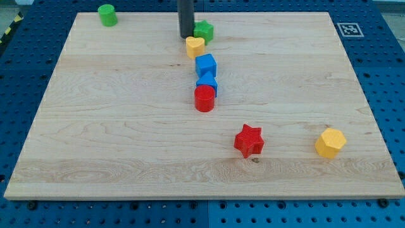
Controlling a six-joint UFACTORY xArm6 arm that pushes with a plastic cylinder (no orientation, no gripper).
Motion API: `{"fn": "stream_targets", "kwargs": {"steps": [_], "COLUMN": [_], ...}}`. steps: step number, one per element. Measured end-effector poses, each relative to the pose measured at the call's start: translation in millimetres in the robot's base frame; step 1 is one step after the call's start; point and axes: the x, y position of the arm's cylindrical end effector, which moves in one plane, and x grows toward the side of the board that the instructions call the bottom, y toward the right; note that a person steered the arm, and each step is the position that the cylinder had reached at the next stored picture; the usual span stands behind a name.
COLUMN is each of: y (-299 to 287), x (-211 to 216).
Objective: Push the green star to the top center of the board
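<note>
The green star (204,31) sits near the top centre of the wooden board (114,126). My tip (186,35) is at the star's left side, touching or almost touching it. The rod comes down from the view's top. A yellow heart (195,46) lies just below my tip and the star.
Below the heart, a blue cube (205,64), a second blue block (207,82) and a red cylinder (204,99) stand in a close column. A green cylinder (107,14) is at the top left. A red star (249,140) and a yellow hexagon (330,142) lie at the lower right.
</note>
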Motion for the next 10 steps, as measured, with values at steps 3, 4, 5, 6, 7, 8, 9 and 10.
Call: {"fn": "stream_targets", "kwargs": {"steps": [3,4,5,6,7,8,9,10], "y": [76,104,108,103,74,48,40,43], "x": [37,42,41,29,12,3,-8,-3]}}
